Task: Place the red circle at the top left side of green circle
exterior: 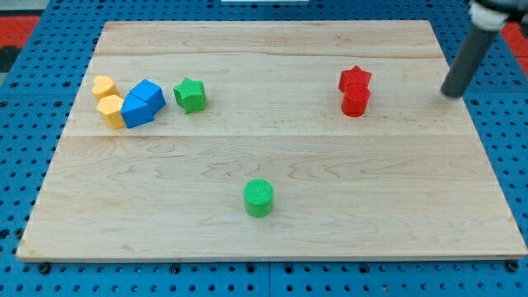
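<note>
My tip (451, 92) touching nothing, red circle (355, 101) well left, green circle (258, 198) lower

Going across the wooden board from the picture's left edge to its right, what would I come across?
Two yellow blocks, two blue blocks, green star, green circle, red star touching the red circle just below it, then my tip.

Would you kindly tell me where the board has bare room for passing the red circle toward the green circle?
Bare wood spans between the red circle and green circle, including its upper left. Crowded: the green star cluster; the red star touches the red circle. My tip is at the view's right.
</note>
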Available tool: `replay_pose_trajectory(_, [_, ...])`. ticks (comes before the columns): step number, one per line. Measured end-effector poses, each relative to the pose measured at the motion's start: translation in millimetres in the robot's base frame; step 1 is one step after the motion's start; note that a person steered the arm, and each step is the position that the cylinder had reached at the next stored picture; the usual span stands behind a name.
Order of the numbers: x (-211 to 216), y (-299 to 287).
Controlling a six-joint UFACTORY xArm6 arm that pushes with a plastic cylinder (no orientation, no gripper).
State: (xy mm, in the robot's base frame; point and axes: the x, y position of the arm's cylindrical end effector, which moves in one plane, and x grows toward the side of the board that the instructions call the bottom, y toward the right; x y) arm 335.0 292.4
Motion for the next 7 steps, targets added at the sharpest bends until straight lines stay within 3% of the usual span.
replay_pose_trajectory(1, [-49, -63])
replay_pose_trajectory(2, [-50, -126])
replay_pose_trajectory(4, [44, -133])
replay_pose_trajectory(6, [84, -163])
replay_pose_trajectory(7, [89, -225])
